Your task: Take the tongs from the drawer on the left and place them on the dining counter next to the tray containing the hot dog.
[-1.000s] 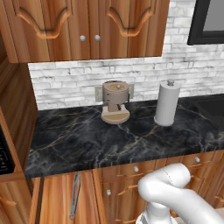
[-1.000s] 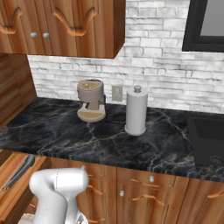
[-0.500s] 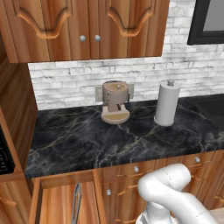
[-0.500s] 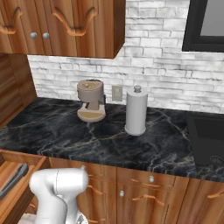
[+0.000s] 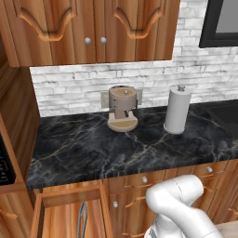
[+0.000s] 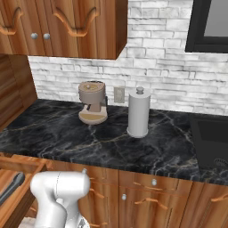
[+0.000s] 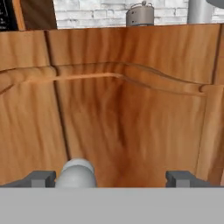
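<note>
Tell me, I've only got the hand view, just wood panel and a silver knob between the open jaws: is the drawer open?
Observer: Yes. In the left base view the drawer stands pulled out below the black counter.
Operator: Are the tongs in it?
Observer: Yes, the tongs lie inside, lengthwise, toward its right side.
Operator: Anything on the counter above?
Observer: A coffee machine and a paper towel roll, both back near the wall.

A kitchen: wood cabinets [image 5: 93, 28], marble counter [image 5: 116, 148], coffee machine [image 5: 123, 108].
</note>
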Motion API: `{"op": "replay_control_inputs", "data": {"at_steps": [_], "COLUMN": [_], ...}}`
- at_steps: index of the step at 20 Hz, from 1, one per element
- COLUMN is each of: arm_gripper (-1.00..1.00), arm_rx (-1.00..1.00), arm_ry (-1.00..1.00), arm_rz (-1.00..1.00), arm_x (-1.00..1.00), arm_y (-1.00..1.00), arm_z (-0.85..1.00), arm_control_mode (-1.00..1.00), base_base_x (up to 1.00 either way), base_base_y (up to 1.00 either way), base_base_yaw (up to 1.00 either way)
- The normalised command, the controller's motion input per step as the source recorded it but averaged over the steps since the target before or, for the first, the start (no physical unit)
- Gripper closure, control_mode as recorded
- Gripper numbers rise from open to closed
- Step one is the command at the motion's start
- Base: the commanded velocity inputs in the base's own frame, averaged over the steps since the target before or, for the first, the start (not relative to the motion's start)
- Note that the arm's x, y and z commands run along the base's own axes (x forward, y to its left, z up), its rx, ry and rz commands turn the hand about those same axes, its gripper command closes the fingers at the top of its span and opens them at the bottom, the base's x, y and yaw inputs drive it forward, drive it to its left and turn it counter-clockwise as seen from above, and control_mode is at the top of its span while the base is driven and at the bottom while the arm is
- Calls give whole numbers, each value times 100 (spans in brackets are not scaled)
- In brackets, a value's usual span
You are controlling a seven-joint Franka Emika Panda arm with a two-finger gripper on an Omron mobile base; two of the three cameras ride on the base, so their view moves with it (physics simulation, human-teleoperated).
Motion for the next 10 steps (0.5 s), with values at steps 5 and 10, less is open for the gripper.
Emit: {"op": "replay_control_inputs", "data": {"at_steps": [5,10], "arm_gripper": [-100,-100], "arm_rx": [0,0], "arm_ry": [40,41], "arm_rz": [-15,-5], "arm_x": [-8,64], "arm_y": [-10,0], "arm_z": [46,50], "arm_control_mode": [-100,-100], "base_base_x": [0,0], "base_base_y": [0,0], "base_base_yaw": [0,0]}}
